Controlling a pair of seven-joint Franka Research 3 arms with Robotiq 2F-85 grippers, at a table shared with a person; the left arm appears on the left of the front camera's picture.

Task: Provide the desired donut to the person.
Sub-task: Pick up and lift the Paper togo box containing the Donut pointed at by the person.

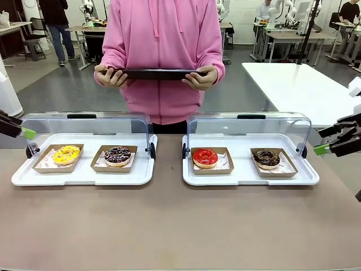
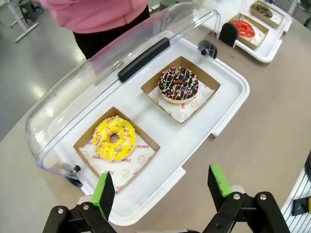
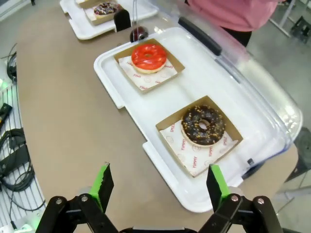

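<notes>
**1.** Left pincer [image 2: 160, 186], black with green pads: jaws spread wide, holding nothing, poised off the table's left end. Right pincer [image 3: 158, 179]: likewise spread and empty, off the right end. Both probably wait clear of the trays until a choice is made.

**2.** Brown table [image 1: 169, 226]: beneath and ahead of both pincers.

**3.** White plastic left tray [image 2: 231, 102], just ahead of the left pincer. Yellow-iced ring donut [image 2: 114, 138] nearest it, chocolate donut with coloured sprinkles [image 2: 178, 83] beyond. Each sits in an open brown card box, presumably so it can be gripped by the box.

**4.** White plastic right tray [image 3: 121, 92], ahead of the right pincer. Dark chocolate nut-flecked donut [image 3: 203, 124] nearest, red-glazed donut [image 3: 148, 57] beyond.

**5.** Clear domed lids [image 2: 97, 77]: tipped open to the far side, leaving the donuts reachable.

**6.** Person in pink hoodie [image 1: 163, 34], beyond both trays, holds a flat dark serving tray [image 1: 155, 73] level in both hands, seemingly to receive. Which donut is wanted: cannot tell.
</notes>
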